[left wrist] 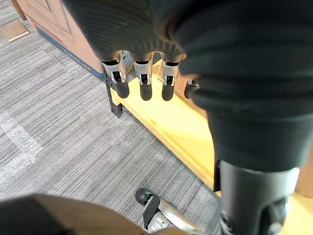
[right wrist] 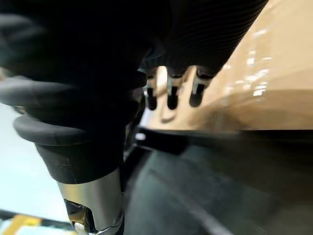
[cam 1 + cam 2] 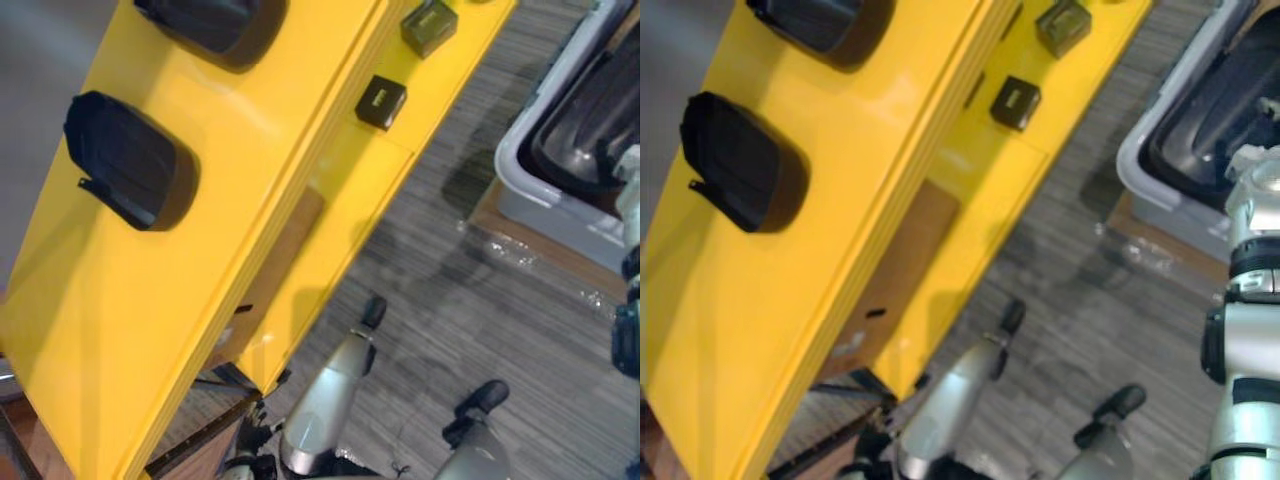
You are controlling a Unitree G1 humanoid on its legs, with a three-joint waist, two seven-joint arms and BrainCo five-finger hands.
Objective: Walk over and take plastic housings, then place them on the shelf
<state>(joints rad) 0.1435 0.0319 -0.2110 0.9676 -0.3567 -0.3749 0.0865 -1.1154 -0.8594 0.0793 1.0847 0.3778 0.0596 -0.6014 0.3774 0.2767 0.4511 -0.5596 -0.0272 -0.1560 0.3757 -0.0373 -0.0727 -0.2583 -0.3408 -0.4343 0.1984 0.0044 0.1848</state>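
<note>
Right robot hand (image 2: 172,95) hangs over plastic housing (image 2: 220,186).

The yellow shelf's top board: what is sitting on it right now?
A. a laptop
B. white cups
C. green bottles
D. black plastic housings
D: one black plastic housing lies on the top board of the yellow shelf, and a second housing lies further along it.

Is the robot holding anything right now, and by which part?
Nothing. The left hand hangs open by the yellow shelf; the right hand, open, hovers over a black plastic housing in a grey bin.
</note>
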